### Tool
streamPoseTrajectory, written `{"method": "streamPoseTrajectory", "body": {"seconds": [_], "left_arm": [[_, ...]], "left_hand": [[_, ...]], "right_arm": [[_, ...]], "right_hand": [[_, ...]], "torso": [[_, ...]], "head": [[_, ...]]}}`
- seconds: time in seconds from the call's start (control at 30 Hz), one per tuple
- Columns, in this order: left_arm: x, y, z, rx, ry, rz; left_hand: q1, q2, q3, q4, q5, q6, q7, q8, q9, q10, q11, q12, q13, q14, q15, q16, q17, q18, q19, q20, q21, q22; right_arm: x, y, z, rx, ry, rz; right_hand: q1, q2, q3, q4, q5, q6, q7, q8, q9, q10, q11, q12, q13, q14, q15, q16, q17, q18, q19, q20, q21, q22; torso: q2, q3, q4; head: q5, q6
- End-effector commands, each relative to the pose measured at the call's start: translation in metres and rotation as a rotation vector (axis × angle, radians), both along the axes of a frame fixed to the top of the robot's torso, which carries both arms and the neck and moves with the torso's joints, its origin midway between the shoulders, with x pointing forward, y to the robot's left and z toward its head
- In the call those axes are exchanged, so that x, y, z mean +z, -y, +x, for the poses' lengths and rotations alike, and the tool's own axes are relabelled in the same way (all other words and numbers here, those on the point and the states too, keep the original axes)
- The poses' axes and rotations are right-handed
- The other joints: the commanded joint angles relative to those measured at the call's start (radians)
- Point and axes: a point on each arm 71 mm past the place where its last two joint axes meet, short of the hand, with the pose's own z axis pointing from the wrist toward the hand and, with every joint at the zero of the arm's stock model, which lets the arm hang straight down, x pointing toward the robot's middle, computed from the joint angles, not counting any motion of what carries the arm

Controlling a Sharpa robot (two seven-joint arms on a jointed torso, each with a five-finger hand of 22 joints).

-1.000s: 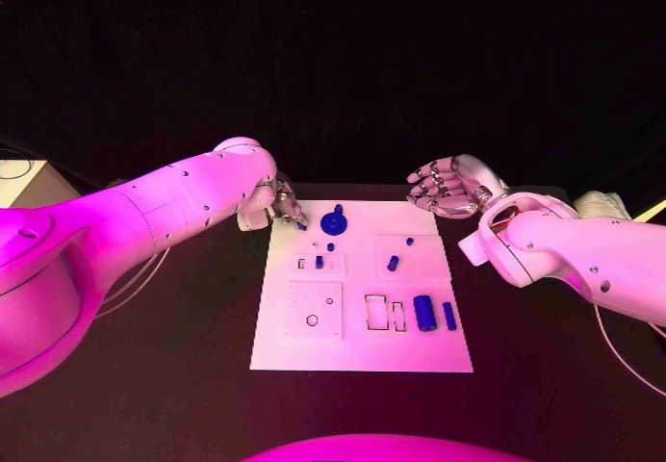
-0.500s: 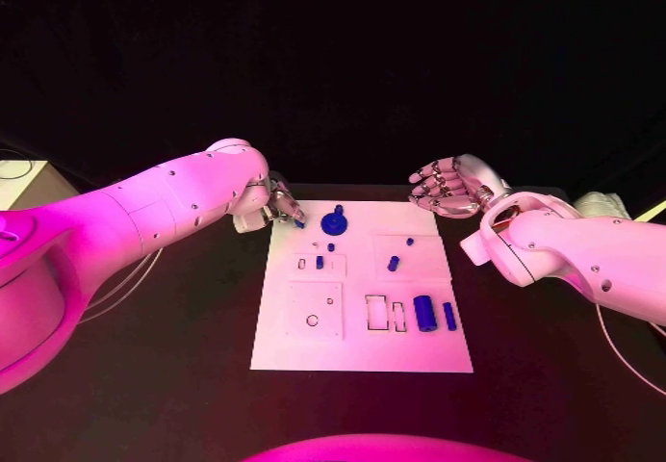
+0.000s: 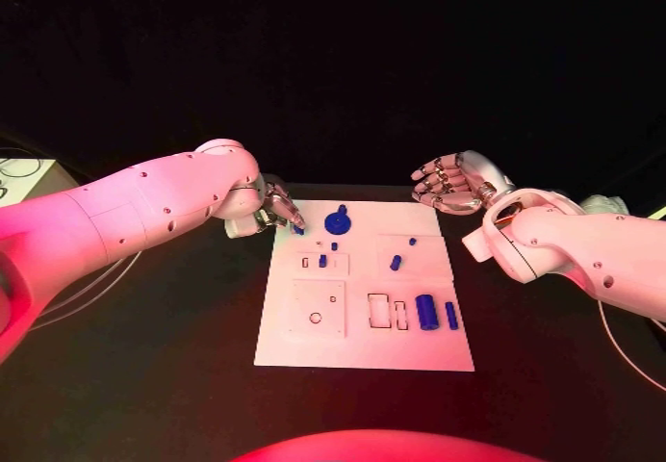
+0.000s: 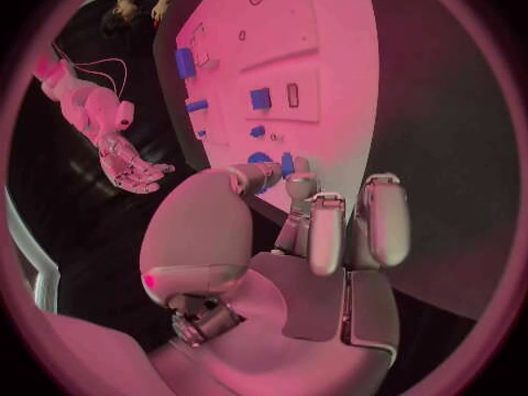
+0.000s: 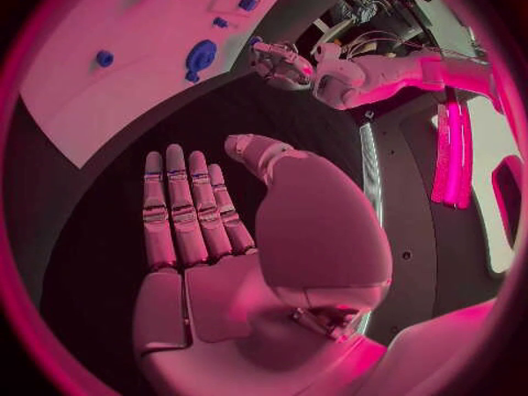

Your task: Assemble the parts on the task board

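The white task board (image 3: 364, 332) lies in the middle of the black table. My left hand (image 3: 278, 214) hovers at the board's far left corner and pinches a small blue part (image 3: 297, 229) between thumb and a fingertip; in the left wrist view the same part (image 4: 287, 164) shows at the fingertips (image 4: 300, 185). Just right of it a round blue part with a knob (image 3: 336, 222) stands on the board. My right hand (image 3: 451, 183) hangs beyond the far right corner, palm bare and fingers apart from the thumb (image 5: 203, 229).
Small blue parts (image 3: 322, 261) (image 3: 396, 262) (image 3: 412, 242) sit in the board's middle rows. Two longer blue parts (image 3: 426, 312) (image 3: 449, 315) lie at the near right, beside open slots (image 3: 377, 310). Dark table surrounds the board.
The left arm has shifted a little while its hand stays at the far left corner with the blue part. The right hand has not moved.
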Motion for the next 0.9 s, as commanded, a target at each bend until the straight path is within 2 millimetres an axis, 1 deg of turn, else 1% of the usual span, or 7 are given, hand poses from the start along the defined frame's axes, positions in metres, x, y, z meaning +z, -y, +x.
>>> {"method": "streamPoseTrajectory", "body": {"seconds": [0.03,0.13,0.27,0.37,0.5,0.67,0.9], "left_arm": [[0.003,0.001,-0.004,0.003,0.047,0.02],[0.004,0.001,-0.01,0.009,0.09,0.016],[0.003,0.0,-0.018,0.006,0.127,0.017],[0.0,0.002,-0.024,-0.008,0.143,0.023],[-0.006,0.007,-0.031,-0.03,0.144,0.04],[-0.016,0.011,-0.037,-0.045,0.13,0.071],[-0.024,0.016,-0.042,-0.048,0.104,0.08]], "left_hand": [[-0.014,-0.004,0.153,-0.144,0.005,0.017,-0.019,0.006,0.237,0.011,0.0,0.006,0.009,0.079,-0.008,0.006,0.192,-0.009,0.011,-0.001,0.007,0.047],[-0.024,-0.007,0.165,-0.15,0.007,0.02,-0.021,0.009,0.241,0.015,-0.003,0.007,0.009,0.081,-0.01,0.007,0.195,-0.01,0.017,-0.003,0.011,0.054],[-0.036,-0.014,0.183,-0.158,0.01,0.028,-0.025,0.013,0.246,0.024,-0.007,0.008,0.012,0.084,-0.014,0.011,0.202,-0.011,0.02,-0.006,0.013,0.057],[-0.042,-0.018,0.19,-0.161,0.011,0.032,-0.027,0.014,0.247,0.029,-0.009,0.008,0.012,0.084,-0.016,0.01,0.201,-0.012,0.025,-0.008,0.018,0.063],[-0.049,-0.021,0.197,-0.165,0.016,0.036,-0.03,0.015,0.249,0.039,-0.012,0.01,0.017,0.084,-0.018,0.011,0.202,-0.015,0.031,-0.01,0.023,0.07],[-0.061,-0.026,0.206,-0.17,0.028,0.044,-0.034,0.017,0.253,0.055,-0.016,0.016,0.029,0.085,-0.022,0.011,0.203,-0.017,0.038,-0.014,0.028,0.078],[-0.071,-0.029,0.211,-0.171,0.04,0.047,-0.037,0.02,0.256,0.06,-0.018,0.014,0.024,0.084,-0.024,0.009,0.199,-0.019,0.044,-0.017,0.033,0.086]], "right_arm": [[0.002,0.0,-0.001,0.015,0.027,0.001],[0.002,0.0,-0.001,0.015,0.031,0.001],[0.002,0.0,-0.001,0.017,0.033,0.001],[0.002,0.0,-0.001,0.019,0.033,0.002],[0.002,-0.002,-0.001,0.024,0.031,0.003],[0.001,-0.003,-0.002,0.03,0.028,0.004],[0.001,-0.004,-0.002,0.034,0.023,0.003]], "right_hand": [[-0.008,-0.002,0.006,-0.001,0.01,0.005,0.048,0.001,-0.002,0.01,0.0,0.007,-0.002,0.008,0.0,-0.006,-0.002,0.015,-0.001,-0.001,0.002,-0.003],[-0.008,-0.003,0.006,-0.002,0.012,0.005,0.048,0.001,-0.002,0.01,0.0,0.007,-0.002,0.008,0.0,-0.007,-0.002,0.015,-0.001,-0.001,0.002,-0.004],[-0.008,-0.002,0.007,-0.002,0.013,0.006,0.048,0.001,-0.003,0.01,0.0,0.007,-0.002,0.008,0.0,-0.007,-0.003,0.015,0.0,-0.001,0.002,-0.004],[-0.009,-0.002,0.007,-0.002,0.014,0.006,0.047,0.001,-0.003,0.01,0.0,0.007,-0.002,0.008,0.0,-0.007,-0.003,0.015,0.0,-0.001,0.002,-0.005],[-0.009,-0.002,0.007,-0.002,0.014,0.006,0.047,0.001,-0.003,0.01,0.0,0.007,-0.002,0.008,0.0,-0.007,-0.003,0.015,0.0,-0.001,0.002,-0.005],[-0.01,-0.002,0.007,-0.001,0.015,0.006,0.047,0.001,-0.003,0.01,0.0,0.007,-0.002,0.008,0.0,-0.008,-0.003,0.015,0.0,-0.001,0.002,-0.005],[-0.011,-0.002,0.007,-0.001,0.016,0.006,0.047,0.001,-0.003,0.01,0.0,0.007,-0.003,0.008,0.0,-0.008,-0.004,0.015,0.0,-0.001,0.002,-0.006]], "torso": [[-0.005,-0.0026,0.0074],[-0.006,-0.0025,0.009],[-0.005,-0.0013,0.0073],[-0.005,-0.0023,0.0089],[-0.003,-0.0037,0.0068],[-0.003,-0.0012,0.0043],[-0.003,-0.0012,0.0044]], "head": [[0.0,-0.003],[0.003,-0.006],[0.007,-0.007],[0.008,-0.009],[0.014,-0.011],[0.02,-0.017],[0.02,-0.023]]}}
